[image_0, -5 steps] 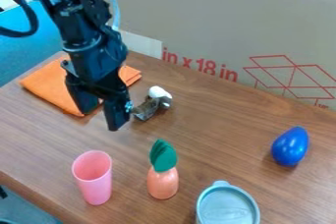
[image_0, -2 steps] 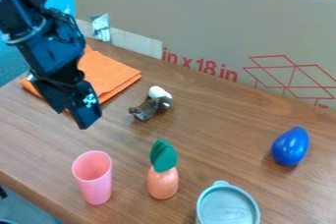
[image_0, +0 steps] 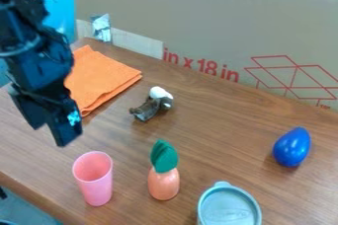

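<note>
Camera view: black gripper point(image_0: 49, 136) near a pink cup point(image_0: 97, 187)

At left, its fingers hang apart, holding nothing; the cup stands upright at near left (its base presumably steadies it), with a folded orange cloth point(image_0: 105, 75) farther back.

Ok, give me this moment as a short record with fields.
gripper: open, at the view's left
held: nothing seen
near gripper: pink cup, upright; folded orange cloth
mid-table: brown-and-white object, identity unclear
front: peach toy with green leafy top; gray lid, cut by the view's edge
right: blue egg-shaped object
surface: brown table
behind: cardboard
</note>
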Robot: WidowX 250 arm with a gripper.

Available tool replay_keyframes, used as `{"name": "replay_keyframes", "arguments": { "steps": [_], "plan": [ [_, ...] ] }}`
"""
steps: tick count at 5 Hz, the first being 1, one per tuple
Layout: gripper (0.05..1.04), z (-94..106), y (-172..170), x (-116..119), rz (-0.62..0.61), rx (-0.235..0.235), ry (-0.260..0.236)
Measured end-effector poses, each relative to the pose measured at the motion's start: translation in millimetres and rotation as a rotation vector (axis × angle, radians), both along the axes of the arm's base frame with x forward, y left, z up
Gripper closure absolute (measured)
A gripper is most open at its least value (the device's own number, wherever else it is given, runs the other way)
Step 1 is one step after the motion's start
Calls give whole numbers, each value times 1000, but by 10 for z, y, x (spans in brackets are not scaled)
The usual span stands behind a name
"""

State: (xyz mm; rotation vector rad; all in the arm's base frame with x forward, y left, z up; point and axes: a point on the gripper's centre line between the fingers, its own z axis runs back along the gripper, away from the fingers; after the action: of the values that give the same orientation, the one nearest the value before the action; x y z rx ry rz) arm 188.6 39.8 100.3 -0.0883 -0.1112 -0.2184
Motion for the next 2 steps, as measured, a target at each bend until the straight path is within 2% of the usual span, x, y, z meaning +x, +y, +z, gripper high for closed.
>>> {"name": "replay_keyframes", "arguments": {
  "steps": [1, 2],
  "plan": [
    [81, -201, -58, 43, -52, -2, 67],
    [81, -286, -82, 45, -85, -7, 87]
  ]
}}
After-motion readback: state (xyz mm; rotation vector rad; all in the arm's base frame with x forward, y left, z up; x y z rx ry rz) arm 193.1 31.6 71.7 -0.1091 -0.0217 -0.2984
